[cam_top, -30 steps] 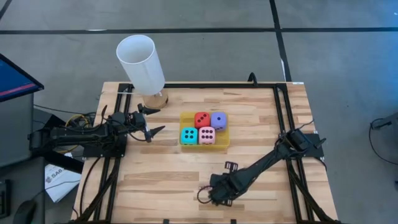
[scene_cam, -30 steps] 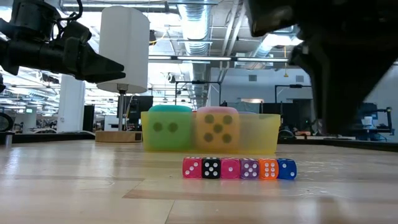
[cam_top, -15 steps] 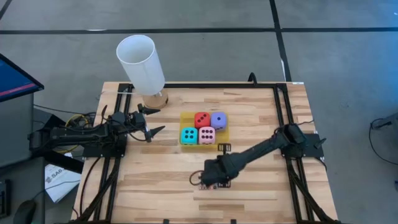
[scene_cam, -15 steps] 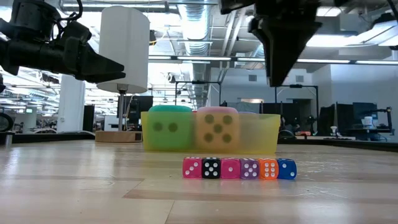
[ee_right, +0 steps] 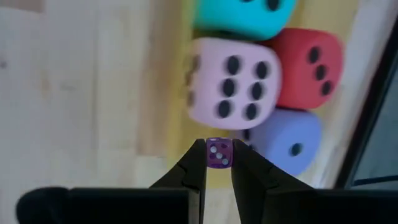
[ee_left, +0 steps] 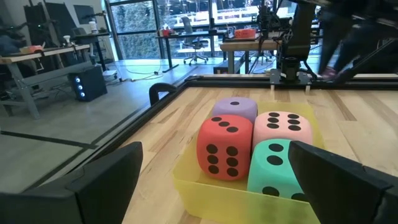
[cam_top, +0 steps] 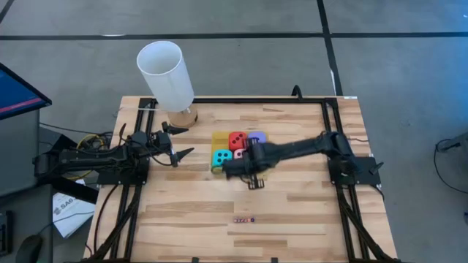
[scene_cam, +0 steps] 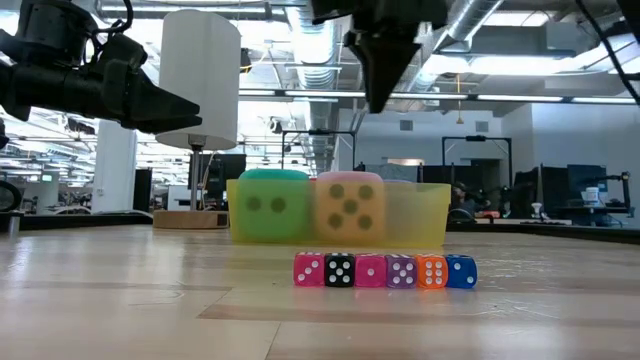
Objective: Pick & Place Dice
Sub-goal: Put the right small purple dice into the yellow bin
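Four big soft dice sit in a yellow tray [cam_top: 219, 136]: red [cam_top: 237, 139], purple [cam_top: 257, 136], cyan [cam_top: 221, 158], and pink [ee_right: 233, 84], which my right arm mostly hides in the high view. My right gripper [cam_top: 239, 162] hovers over the tray's near side, pointing down, shut on a tiny purple die [ee_right: 218, 153]. In the low view its fingers [scene_cam: 378, 95] hang well above the big dice. My left gripper [cam_top: 180, 154] waits open and level, left of the tray, and its wrist view looks at the tray [ee_left: 205, 193]. My right gripper pinches the tiny purple die [ee_right: 218, 154] between its two fingertips [ee_right: 196, 163], one on each opposite face. The fingers come from above, pointing down. The die is lifted clear, high over the pink and purple big dice in the tray.
A row of tiny dice [scene_cam: 385, 270] lies on the table near its near edge [cam_top: 244, 219]. A white cylinder [cam_top: 166, 75] stands on a round wooden base [cam_top: 183, 116] at the far left. Bare wood lies right of the tray and along the near side.
My right gripper has risen from low by the row of tiny dice near the table's near edge and swung toward the far edge, ending above the tray. The big dice, the tiny row and my left arm have kept still.
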`<state>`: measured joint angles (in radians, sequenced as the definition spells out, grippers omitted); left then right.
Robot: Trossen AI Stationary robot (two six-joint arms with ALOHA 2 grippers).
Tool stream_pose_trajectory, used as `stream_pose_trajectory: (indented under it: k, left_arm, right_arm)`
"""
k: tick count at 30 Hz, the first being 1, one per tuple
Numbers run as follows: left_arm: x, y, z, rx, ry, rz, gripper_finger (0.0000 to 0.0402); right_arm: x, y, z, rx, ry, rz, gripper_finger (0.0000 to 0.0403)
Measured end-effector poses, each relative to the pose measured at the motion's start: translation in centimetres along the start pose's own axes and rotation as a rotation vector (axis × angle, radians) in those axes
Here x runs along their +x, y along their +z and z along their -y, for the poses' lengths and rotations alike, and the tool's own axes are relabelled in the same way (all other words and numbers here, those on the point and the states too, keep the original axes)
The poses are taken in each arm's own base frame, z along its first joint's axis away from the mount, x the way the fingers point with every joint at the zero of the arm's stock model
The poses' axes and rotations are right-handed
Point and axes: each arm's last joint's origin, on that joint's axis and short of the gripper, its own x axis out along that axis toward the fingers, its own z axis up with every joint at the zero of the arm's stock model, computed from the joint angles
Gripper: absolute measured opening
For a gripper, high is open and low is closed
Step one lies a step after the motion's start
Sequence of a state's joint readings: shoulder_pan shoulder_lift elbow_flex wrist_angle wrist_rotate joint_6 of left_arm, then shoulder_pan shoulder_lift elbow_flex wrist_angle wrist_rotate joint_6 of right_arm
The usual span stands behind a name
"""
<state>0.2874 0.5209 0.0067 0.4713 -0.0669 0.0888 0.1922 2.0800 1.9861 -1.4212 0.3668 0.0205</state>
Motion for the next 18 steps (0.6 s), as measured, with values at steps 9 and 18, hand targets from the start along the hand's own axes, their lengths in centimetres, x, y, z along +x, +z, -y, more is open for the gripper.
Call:
stream_pose_trajectory:
  k: [9,18]
  left_arm:
    - [0.0,0.0,0.0,0.001,0.000,0.000,0.0392]
    - [0.0,0.0,0.0,0.000,0.000,0.000,0.0392]
  right_arm:
    - [0.5,0.1,6.8,-0.041,0.080,0.044,0.0045]
    - [1.9,0.9,12.2,0.043,0.250,0.288,0.0046]
